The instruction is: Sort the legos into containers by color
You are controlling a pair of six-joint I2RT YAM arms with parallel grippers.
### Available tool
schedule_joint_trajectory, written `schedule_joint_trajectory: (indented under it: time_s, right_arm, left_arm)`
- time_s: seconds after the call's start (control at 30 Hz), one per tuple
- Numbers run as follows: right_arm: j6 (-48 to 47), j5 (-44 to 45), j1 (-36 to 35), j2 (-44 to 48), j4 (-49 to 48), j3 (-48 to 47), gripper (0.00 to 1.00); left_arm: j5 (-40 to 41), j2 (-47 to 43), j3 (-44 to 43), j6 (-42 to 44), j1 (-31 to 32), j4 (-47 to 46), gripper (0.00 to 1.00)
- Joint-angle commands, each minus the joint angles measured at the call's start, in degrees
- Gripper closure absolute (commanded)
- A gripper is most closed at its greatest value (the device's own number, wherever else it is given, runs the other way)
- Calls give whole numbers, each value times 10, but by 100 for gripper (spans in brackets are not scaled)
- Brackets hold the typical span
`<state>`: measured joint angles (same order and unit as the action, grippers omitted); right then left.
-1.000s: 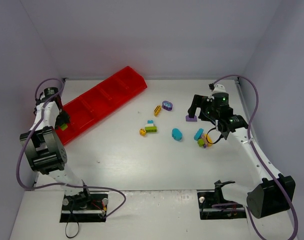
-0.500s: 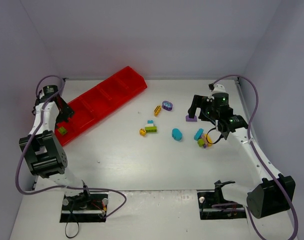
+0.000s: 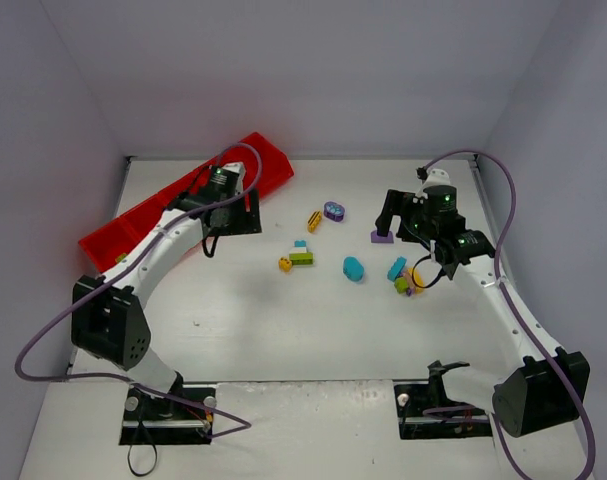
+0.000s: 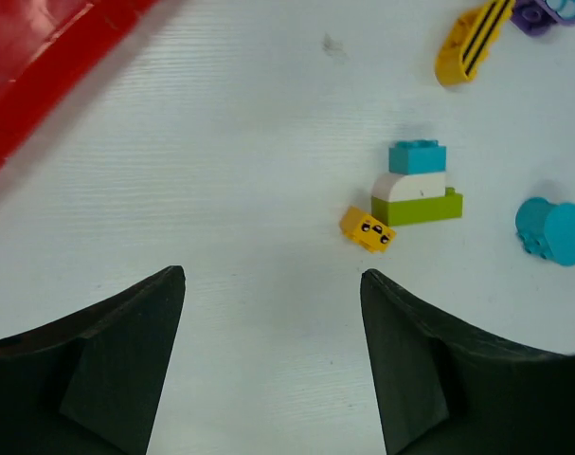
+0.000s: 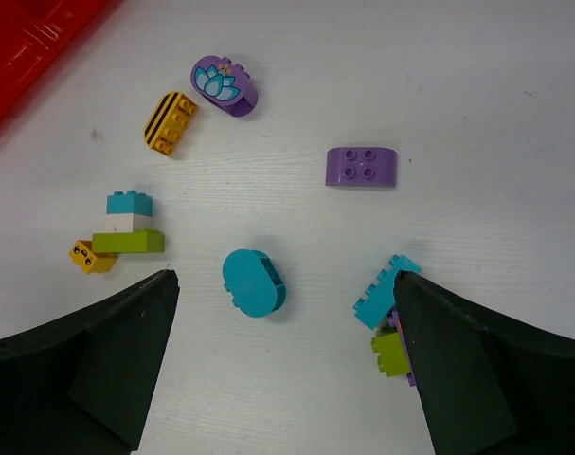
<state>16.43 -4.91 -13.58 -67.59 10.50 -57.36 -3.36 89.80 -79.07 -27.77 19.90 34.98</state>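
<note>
The legos lie loose mid-table: a teal, white and green stack [image 3: 301,253] [image 4: 417,185], a small yellow brick [image 3: 284,264] [image 4: 367,229], a teal oval [image 3: 354,268] [image 5: 255,282], a striped yellow brick [image 3: 314,221] [image 5: 170,121], a purple oval [image 3: 334,210] [image 5: 224,85], a purple brick [image 3: 382,236] [image 5: 363,167] and a teal, green and purple cluster [image 3: 402,276] [image 5: 386,308]. The red tray of containers [image 3: 143,215] [image 4: 41,66] runs along the left. My left gripper [image 3: 235,212] [image 4: 273,280] hangs open and empty by the tray's far end. My right gripper [image 3: 418,238] [image 5: 285,277] hovers open over the purple brick.
White walls close the table on the left, back and right. My left arm [image 3: 158,250] lies across the near half of the tray and hides part of it. Both arm bases [image 3: 168,405] stand at the front edge.
My left gripper opened over the tray's near end, leaving a green brick there. It then swung right to the tray's far end. The right arm held still.
</note>
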Motion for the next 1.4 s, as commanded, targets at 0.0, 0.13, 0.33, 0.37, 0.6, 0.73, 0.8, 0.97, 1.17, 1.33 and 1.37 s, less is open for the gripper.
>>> schedule_joint_trajectory:
  time_s: [0.0,0.13,0.33,0.37,0.6,0.73,0.8,0.97,1.17,1.33,1.37]
  right_arm:
    - [4,19,-3,14,-27,-2,7]
    - [14,26,-3,15,-26,11,7]
    - [21,23,-3,16,-27,16,8]
    - [23,23,-3,16,-26,16,8]
    - [27,16,-3,19,-26,19,8]
    - [29,14,-4,21,-26,24,8]
    - [31,10,-4,26,-25,26,8]
    - [32,10,-4,35,-26,36,8]
    - [30,9,-3,37,-25,39,8]
    - [26,11,-4,40,-25,37,8]
    - [27,10,-4,41,-25,36,8]
  left_arm:
    - [-24,5,-29,26,36,-40,31]
    - [-18,25,-39,57,94,-47,31]
    - [-41,64,-58,76,129,-42,31]
    - [-46,69,-61,82,138,-43,31]
    - [-15,138,-69,136,162,-37,31]
    - [8,184,-91,162,162,-28,31]
    - [18,207,-100,171,161,-17,31]
    - [28,241,-102,173,161,-25,31]
    - [28,244,-95,168,159,-36,71]
    - [82,173,-52,149,149,-45,100]
    - [89,158,-26,143,144,-47,100]
